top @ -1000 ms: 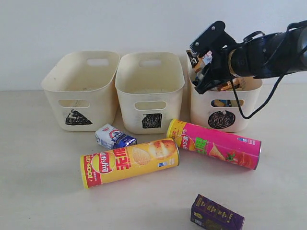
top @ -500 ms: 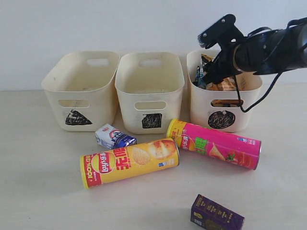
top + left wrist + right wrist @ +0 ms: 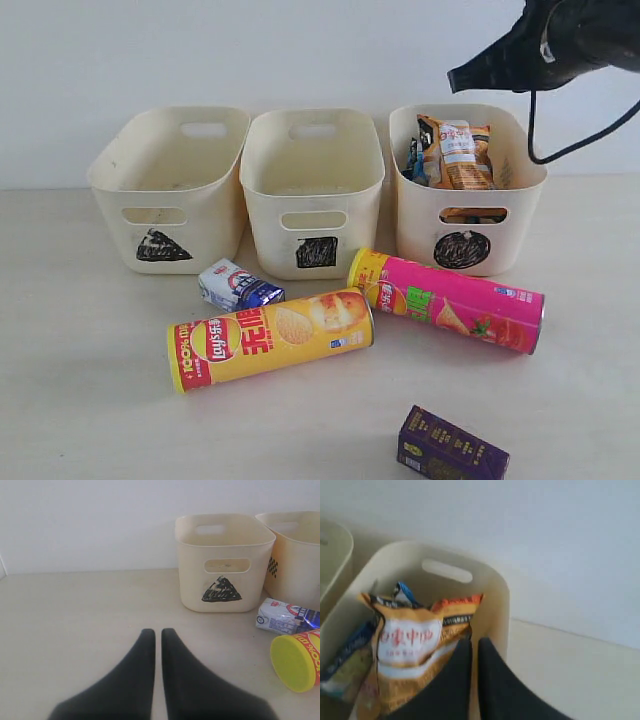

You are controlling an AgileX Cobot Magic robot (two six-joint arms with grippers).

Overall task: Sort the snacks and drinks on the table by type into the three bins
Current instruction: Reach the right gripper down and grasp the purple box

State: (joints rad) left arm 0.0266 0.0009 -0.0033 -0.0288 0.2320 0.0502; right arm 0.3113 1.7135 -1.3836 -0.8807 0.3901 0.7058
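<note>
In front of 3 bins (image 3: 350,230), yellow tube (image 3: 270,340), pink tube (image 3: 450,300), white-blue carton (image 3: 238,285), purple carton (image 3: 450,452) lie; L+R jaws pressed together, empty.

There are three cream plastic tubs: triangle tub (image 3: 205,225), square tub (image 3: 270,235), circle tub (image 3: 415,235); two cylindrical chip tubes: yellow tube (image 3: 270,345), pink tube (image 3: 450,300); two small drink cartons: white-blue carton (image 3: 238,285), dark purple carton (image 3: 450,455); at least two crinkly snack bags: orange-brown bag (image 3: 458,155), blue bag (image 3: 414,160).

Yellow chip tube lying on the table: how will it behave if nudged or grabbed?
The yellow chip tube lies on its side, so a sideways push would probably roll it, perhaps into the white-blue carton. Its straight, undented wall suggests it is stiff. The glossy print may be slippery.
</note>
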